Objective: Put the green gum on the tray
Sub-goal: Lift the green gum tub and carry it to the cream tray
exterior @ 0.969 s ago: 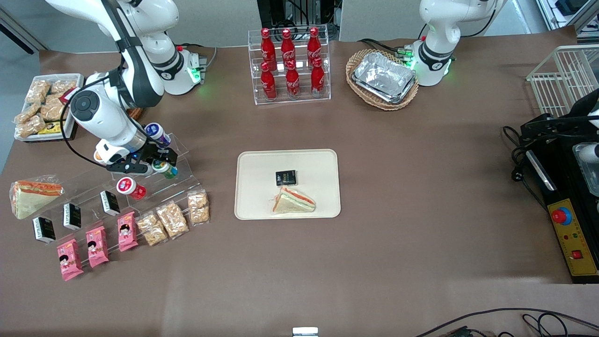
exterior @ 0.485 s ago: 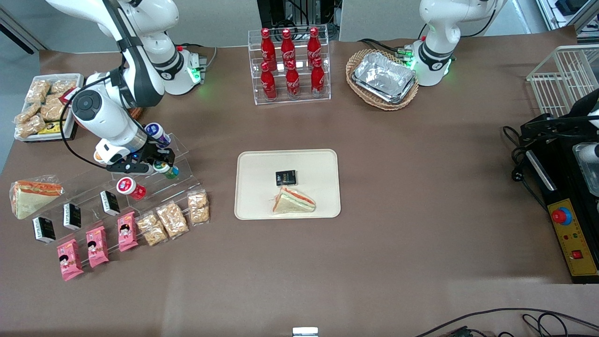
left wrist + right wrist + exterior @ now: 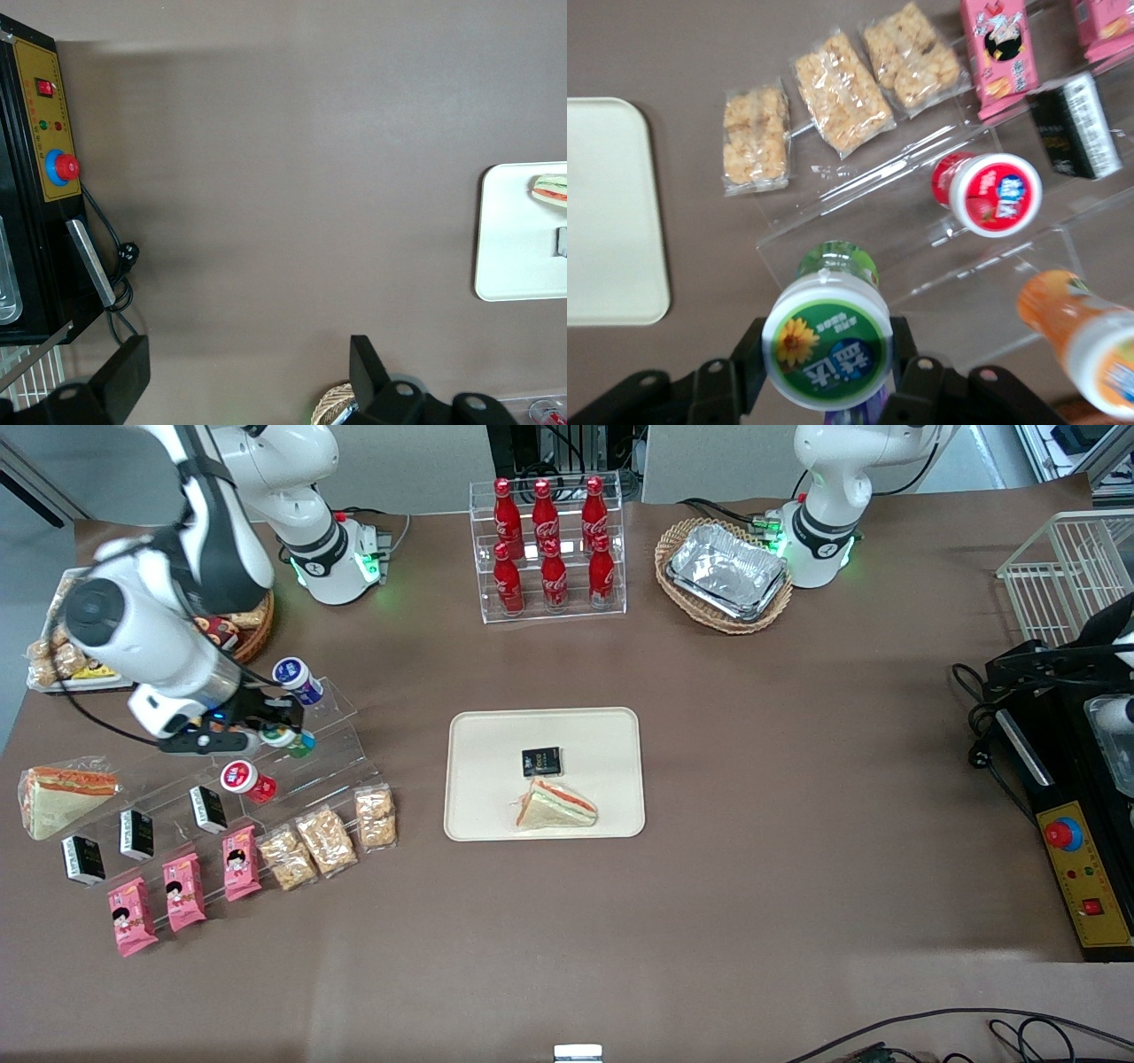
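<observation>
Gum [image 3: 827, 351]: pinched between the fingers [image 3: 749, 356] just under its lid, clear of the acrylic rack [image 3: 306, 766], judged lifted for carrying.
Gripper [image 3: 276, 734]: above the rack.
Tray [image 3: 478, 815]: well apart from the fingers; bare rim area suits placement.

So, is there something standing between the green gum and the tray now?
Nothing visible does. The gripper holds the green gum above the clear rack, and only bare table lies between it and the tray.

The front view looks down across the whole table; both wrist views look downward, sharing the tray [image 3: 545, 774] [image 3: 523, 235] [image 3: 607, 212].
</observation>
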{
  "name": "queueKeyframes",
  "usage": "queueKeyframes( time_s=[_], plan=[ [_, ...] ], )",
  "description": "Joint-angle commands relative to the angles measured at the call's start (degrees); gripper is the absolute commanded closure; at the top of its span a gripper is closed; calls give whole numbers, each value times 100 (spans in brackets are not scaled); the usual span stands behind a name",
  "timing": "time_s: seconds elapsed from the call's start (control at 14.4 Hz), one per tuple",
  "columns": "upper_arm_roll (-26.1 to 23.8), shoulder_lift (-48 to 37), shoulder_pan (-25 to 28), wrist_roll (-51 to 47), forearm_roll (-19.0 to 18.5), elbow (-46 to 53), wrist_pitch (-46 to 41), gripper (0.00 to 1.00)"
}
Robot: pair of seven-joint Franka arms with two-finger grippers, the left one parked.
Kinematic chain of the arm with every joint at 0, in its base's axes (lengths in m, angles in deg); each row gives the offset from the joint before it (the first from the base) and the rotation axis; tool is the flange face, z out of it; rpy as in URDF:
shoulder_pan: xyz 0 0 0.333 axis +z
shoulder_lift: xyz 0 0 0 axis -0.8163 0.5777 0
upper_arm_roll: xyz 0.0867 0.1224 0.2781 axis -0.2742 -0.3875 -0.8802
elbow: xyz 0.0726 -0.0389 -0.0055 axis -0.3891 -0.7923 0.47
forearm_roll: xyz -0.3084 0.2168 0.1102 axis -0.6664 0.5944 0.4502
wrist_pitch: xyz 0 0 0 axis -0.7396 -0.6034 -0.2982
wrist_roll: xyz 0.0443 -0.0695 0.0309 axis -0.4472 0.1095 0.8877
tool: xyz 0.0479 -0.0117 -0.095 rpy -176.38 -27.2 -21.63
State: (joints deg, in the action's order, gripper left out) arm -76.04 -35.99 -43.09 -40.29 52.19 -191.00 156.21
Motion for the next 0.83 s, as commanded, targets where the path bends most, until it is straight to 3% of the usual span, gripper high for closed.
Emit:
queueKeyframes(
  time_s=[0.0, 0.35, 0.48, 0.76],
  plan=[
    [24, 254, -28, 165, -40, 1385, -1499, 84],
    [7, 667, -2, 87, 214, 3126, -3126, 84],
    [-28, 694, 51, -307, 601, 3225, -3234, 84],
    [-327, 834, 620, -1940, 628, 3173, -3120, 84]
  ],
)
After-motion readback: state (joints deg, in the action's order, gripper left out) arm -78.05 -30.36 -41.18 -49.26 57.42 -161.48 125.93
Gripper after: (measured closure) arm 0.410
